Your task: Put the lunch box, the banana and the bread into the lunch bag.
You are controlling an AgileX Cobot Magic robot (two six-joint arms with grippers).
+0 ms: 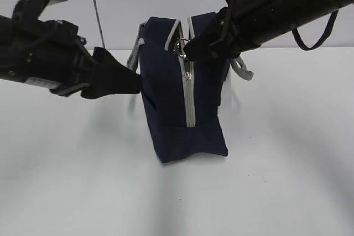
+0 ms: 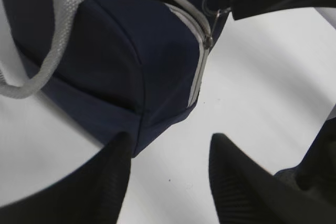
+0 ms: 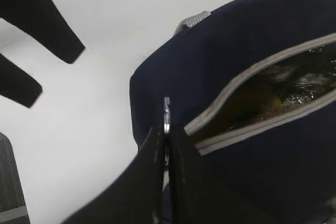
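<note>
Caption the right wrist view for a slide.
Right gripper pinches the metal ring pull of the partly open navy lunch bag.

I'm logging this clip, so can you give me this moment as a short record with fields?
bag: navy lunch bag upright on the white table
zipper: partly open at the top, silver lining showing inside
right gripper: shut on the ring pull
left gripper: open, at the bag's side, holding nothing
contents: something brownish inside, too dim to name

The lunch bag is stood upright mid-table. The left gripper is placed at its left side; the right gripper is set at the ring pull on top.
</note>
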